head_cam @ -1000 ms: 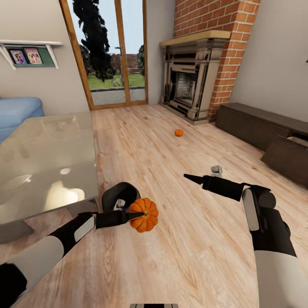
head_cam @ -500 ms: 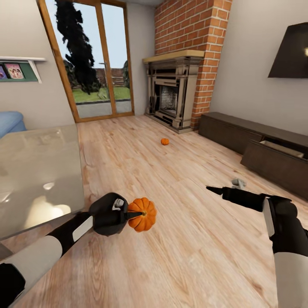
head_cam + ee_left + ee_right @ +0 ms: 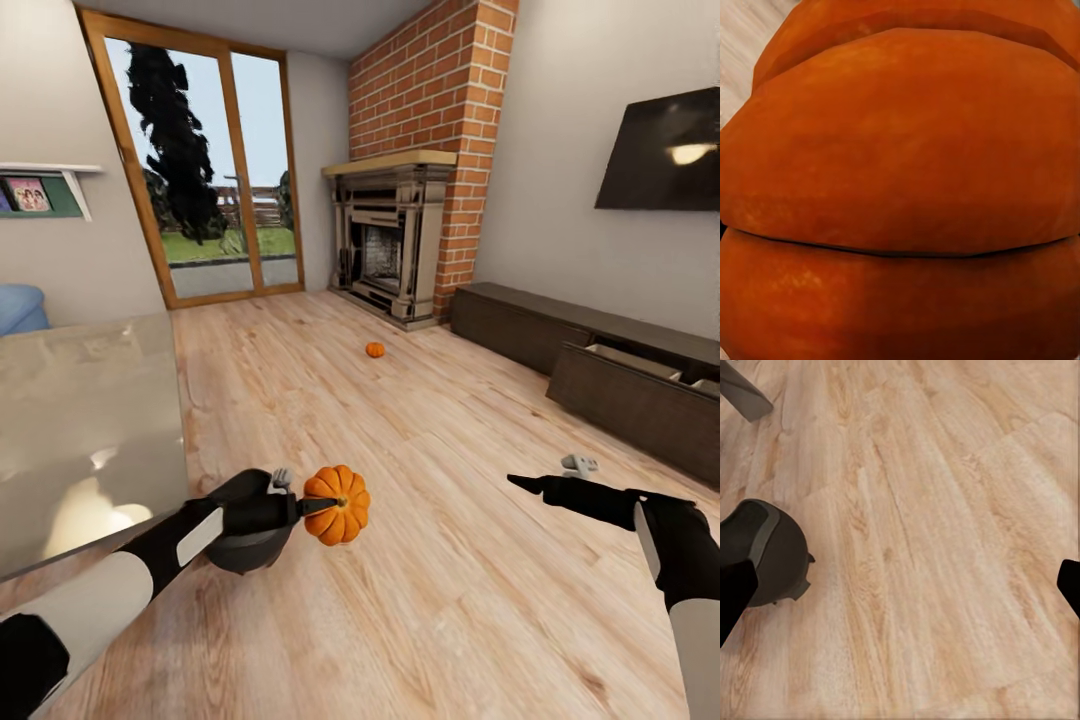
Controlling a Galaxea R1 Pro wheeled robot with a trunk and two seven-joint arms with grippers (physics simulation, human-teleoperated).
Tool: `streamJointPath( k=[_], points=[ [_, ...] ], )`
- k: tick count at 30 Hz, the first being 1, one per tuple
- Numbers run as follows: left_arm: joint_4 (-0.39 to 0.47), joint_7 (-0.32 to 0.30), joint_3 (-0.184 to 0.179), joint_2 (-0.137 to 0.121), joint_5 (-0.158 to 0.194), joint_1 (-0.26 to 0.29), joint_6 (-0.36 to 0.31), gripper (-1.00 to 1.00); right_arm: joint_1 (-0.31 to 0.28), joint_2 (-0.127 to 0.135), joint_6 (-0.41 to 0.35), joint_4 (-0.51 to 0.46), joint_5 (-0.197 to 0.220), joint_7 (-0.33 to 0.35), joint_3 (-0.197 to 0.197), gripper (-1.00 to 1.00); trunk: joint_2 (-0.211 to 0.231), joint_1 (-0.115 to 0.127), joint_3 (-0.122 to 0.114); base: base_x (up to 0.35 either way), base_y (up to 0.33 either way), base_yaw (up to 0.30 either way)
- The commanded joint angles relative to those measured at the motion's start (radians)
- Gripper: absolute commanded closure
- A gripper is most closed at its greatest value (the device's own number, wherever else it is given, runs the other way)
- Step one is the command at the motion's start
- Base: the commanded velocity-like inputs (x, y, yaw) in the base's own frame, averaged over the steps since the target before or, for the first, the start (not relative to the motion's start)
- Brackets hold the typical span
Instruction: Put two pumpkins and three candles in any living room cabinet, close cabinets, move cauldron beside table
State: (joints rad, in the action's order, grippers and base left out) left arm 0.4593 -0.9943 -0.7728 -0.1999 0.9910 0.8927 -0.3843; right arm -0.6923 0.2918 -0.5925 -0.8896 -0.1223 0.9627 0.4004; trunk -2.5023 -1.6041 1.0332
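1. Pumpkins counted: two. One, the held pumpkin (image 3: 338, 504), pinched at the tip of the left gripper (image 3: 318, 505) above the floor, near centre-left; its orange ribs seen close in the left wrist view (image 3: 900, 180)
2. Second, the far pumpkin (image 3: 375, 349), lying on the wooden floor (image 3: 420, 600) towards the fireplace (image 3: 385, 240), well apart from both arms
3. Candles counted: none in view
4. Cauldron (image 3: 245, 510) counted: one, black, on the floor beside the near right corner of the table (image 3: 80, 400), partly behind the left arm; seen also in the right wrist view (image 3: 765, 551)
5. Cabinet (image 3: 600, 360) units along the right wall: far unit shut, near unit with a drawer standing open, pale interior visible
6. Left jaws clamped on the held pumpkin. Right jaws spread, as shown by the two dark fingertips at opposite edges of the right wrist view, nothing between them
7. Against the earlier frame: view swung right, so the table reaches less far across, more of the television (image 3: 660, 150) visible, and the cauldron's mouth now hidden behind the left arm
8. Held pumpkin unchanged in the left grip; far pumpkin unmoved on the floor
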Motion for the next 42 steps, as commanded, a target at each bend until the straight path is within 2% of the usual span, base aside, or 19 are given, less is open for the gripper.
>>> streamJointPath(
  k=[1, 4, 5, 9, 20, 32, 34, 37, 42],
  points=[
    [0.0, 0.004, 0.0, 0.001, -0.001, 0.0, 0.0, 1.0, 0.0, 0.0, 0.0, 0.001, 0.0, 0.0, 0.0, -1.0, 0.0, 0.0, -0.004, 0.0, 0.0, -0.001],
    [-0.001, 0.033, 0.0, 0.002, 0.0, 0.0, 0.0, 1.0, 0.001, 0.001, 0.0, 0.004, -0.001, -0.001, -0.001, -1.0, 0.001, 0.002, -0.016, 0.0, 0.0, 0.0],
    [0.0, 0.067, 0.0, 0.006, 0.0, 0.0, -0.001, 1.0, 0.004, 0.0, 0.001, 0.011, -0.003, -0.003, -0.001, -1.0, 0.001, 0.002, -0.019, 0.0, 0.0, 0.0],
    [0.002, 0.097, 0.0, 0.01, 0.003, 0.0, -0.001, 1.0, 0.008, 0.0, 0.002, 0.017, -0.006, -0.003, -0.002, -1.0, 0.002, 0.004, -0.035, 0.0, 0.0, 0.0],
    [0.002, 0.102, 0.001, 0.008, 0.003, 0.0, -0.001, 1.0, 0.009, -0.004, 0.002, 0.025, -0.003, -0.006, -0.002, -1.0, 0.078, 0.045, -0.069, 0.0, 0.0, 0.001],
    [0.003, 0.105, 0.0, 0.011, -0.001, 0.0, -0.002, 1.0, 0.01, -0.007, -0.006, 0.046, -0.002, -0.012, -0.002, -1.0, 0.162, 0.091, -0.09, 0.0, 0.0, 0.109],
    [0.004, 0.106, 0.0, 0.011, -0.003, 0.0, -0.014, 1.0, 0.01, -0.007, -0.006, 0.046, -0.002, -0.012, -0.002, -1.0, 0.176, 0.099, -0.094, 0.0, 0.0, 0.141],
    [0.006, 0.107, 0.001, 0.009, -0.003, 0.001, -0.072, 1.0, 0.01, -0.008, -0.006, 0.046, -0.002, -0.012, -0.002, -1.0, 0.197, 0.111, -0.099, 0.0, 0.0, 0.142],
    [0.008, 0.108, 0.001, 0.009, -0.003, 0.002, -0.092, 1.0, 0.01, -0.008, -0.004, 0.046, -0.002, -0.012, -0.002, -1.0, 0.232, 0.13, -0.107, 0.0, 0.0, 0.143]
  ],
)
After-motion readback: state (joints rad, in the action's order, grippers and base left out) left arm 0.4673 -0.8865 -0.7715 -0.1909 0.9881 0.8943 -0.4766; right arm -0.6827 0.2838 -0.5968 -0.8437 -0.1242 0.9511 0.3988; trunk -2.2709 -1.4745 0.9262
